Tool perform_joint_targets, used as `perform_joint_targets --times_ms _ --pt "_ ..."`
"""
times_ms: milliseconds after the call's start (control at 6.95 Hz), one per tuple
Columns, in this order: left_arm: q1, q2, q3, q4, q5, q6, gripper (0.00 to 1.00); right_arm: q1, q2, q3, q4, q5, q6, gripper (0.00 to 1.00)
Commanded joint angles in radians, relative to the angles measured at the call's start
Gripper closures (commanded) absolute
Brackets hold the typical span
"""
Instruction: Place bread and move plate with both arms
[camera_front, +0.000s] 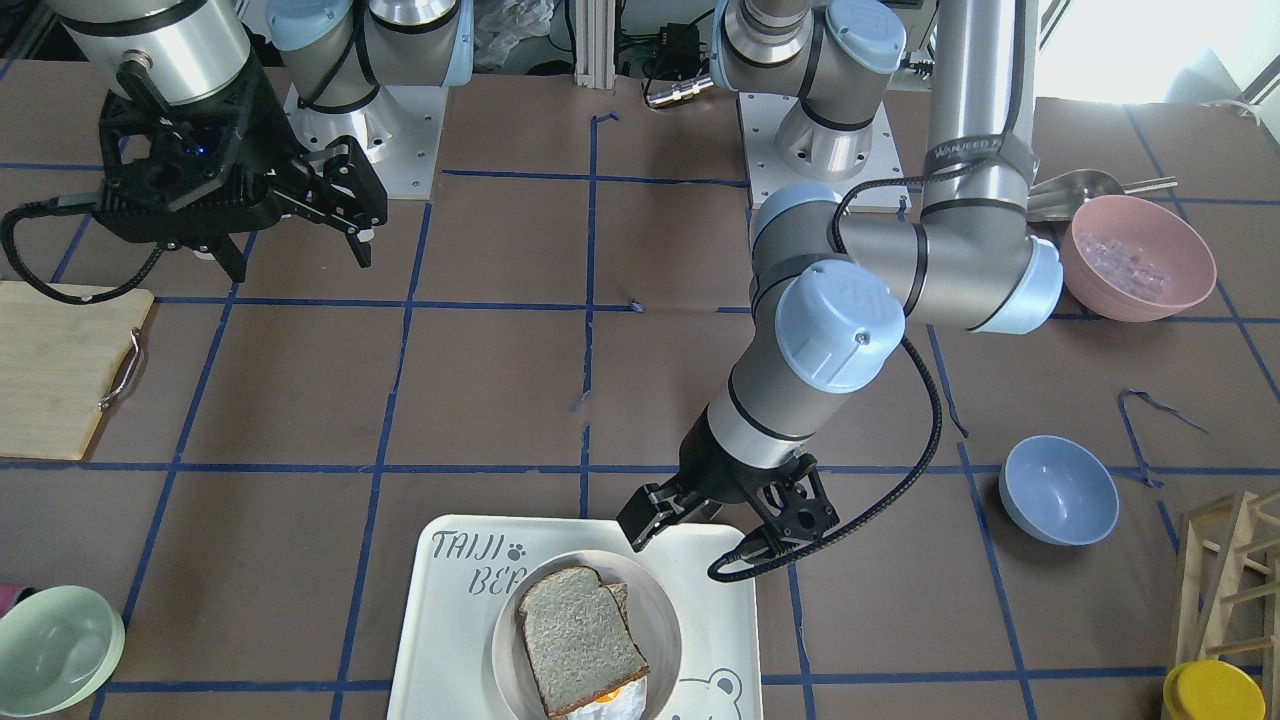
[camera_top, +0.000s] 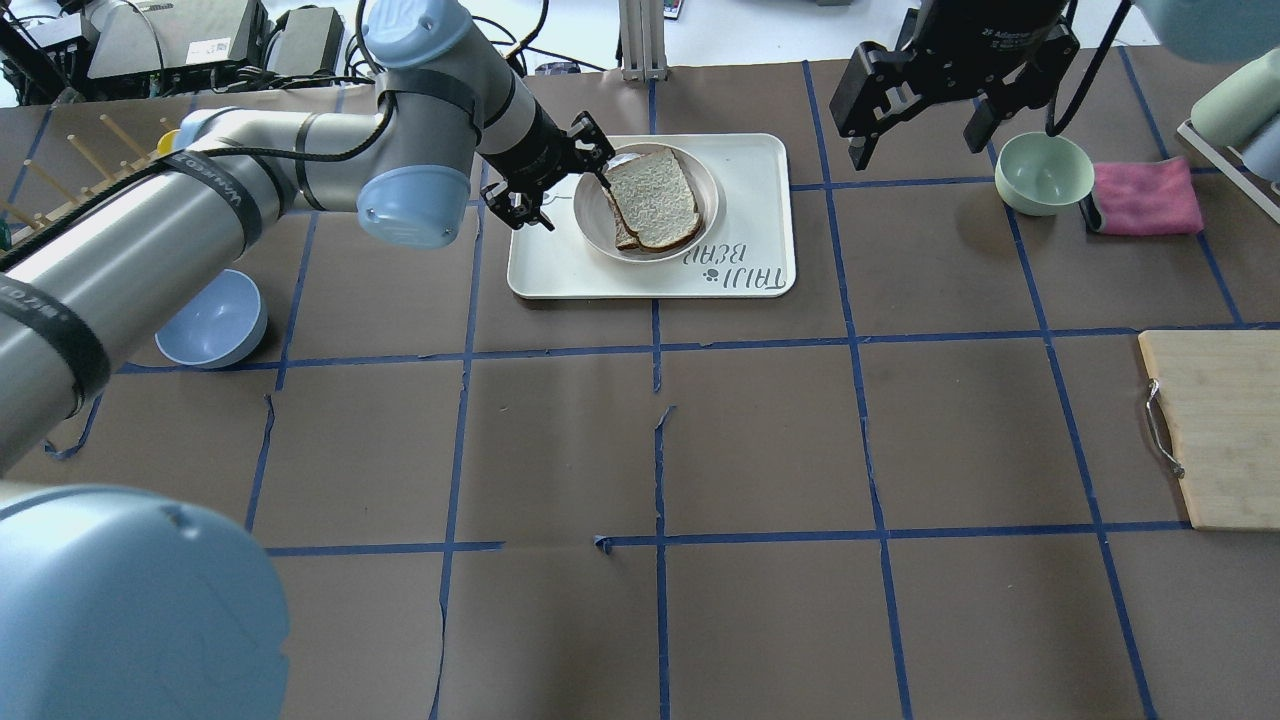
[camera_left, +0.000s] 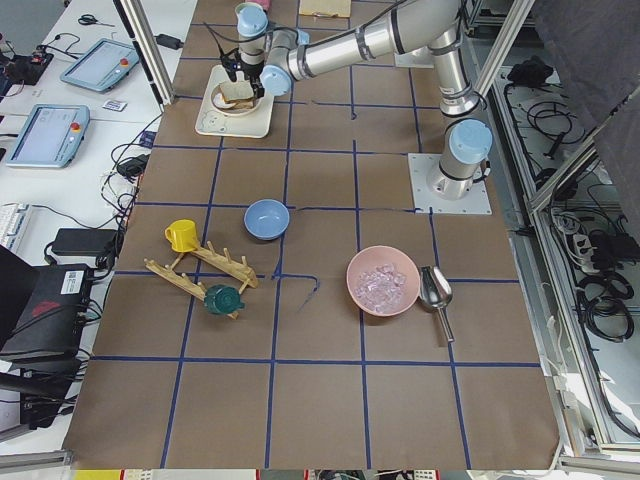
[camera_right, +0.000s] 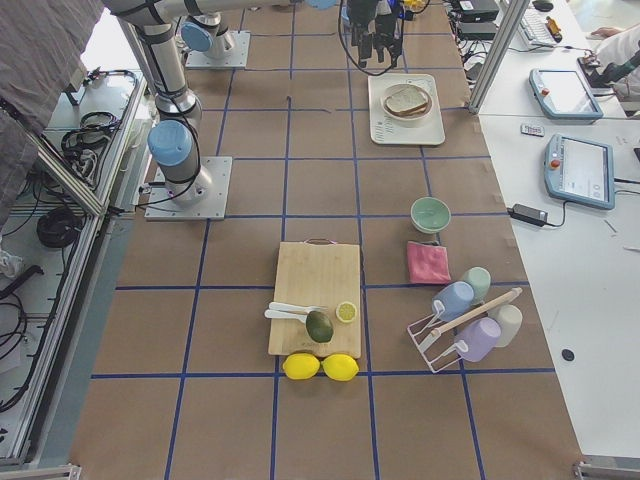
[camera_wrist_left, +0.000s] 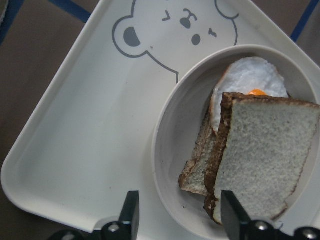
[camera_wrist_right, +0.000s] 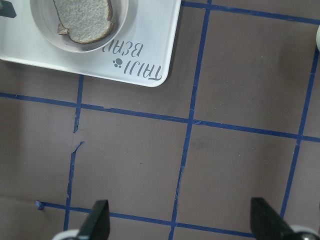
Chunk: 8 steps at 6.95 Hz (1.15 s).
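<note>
On the tray (camera_wrist_left: 95, 130), the bread (camera_wrist_left: 265, 150) sits skewed on the egg slice (camera_wrist_left: 250, 82) in the plate (camera_wrist_left: 170, 125).

Risk: the left end effector (camera_wrist_left: 181, 217) nips the crust when it closes on the rim, or an uneven two-arm lift slides the bread off.

Left is wide open and empty over the near rim; there is no contact. The right end effector (camera_wrist_right: 182, 222) is open, empty and well apart.

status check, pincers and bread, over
Left pincer open, above plate rim. Right pincer open, empty, off the tray. Bread on egg slice in plate. Nothing seen in the way.
</note>
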<state>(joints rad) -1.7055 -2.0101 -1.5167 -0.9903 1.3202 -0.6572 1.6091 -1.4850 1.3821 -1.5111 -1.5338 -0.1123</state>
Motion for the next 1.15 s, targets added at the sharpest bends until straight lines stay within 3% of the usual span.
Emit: perform_joint_targets --times_ms 0,432,719,1007 --pt "0.001 0.201 0.001 -0.249 0.031 0.054 0.02 0.0 0.0 0.0 0.0 0.001 0.0 0.0" --pt "0.012 0.423 -0.017 -0.535 0.225 0.367 0.02 0.003 0.0 0.0 -0.006 0.001 0.008 0.0" --pt "0.067 0.467 -0.02 -0.605 0.304 0.748 0.02 0.002 0.0 0.0 -0.012 0.0 0.011 0.0" --pt "0.141 0.47 -0.013 -0.602 0.292 0.802 0.0 0.0 -0.001 0.0 -0.017 -0.008 0.011 0.0"
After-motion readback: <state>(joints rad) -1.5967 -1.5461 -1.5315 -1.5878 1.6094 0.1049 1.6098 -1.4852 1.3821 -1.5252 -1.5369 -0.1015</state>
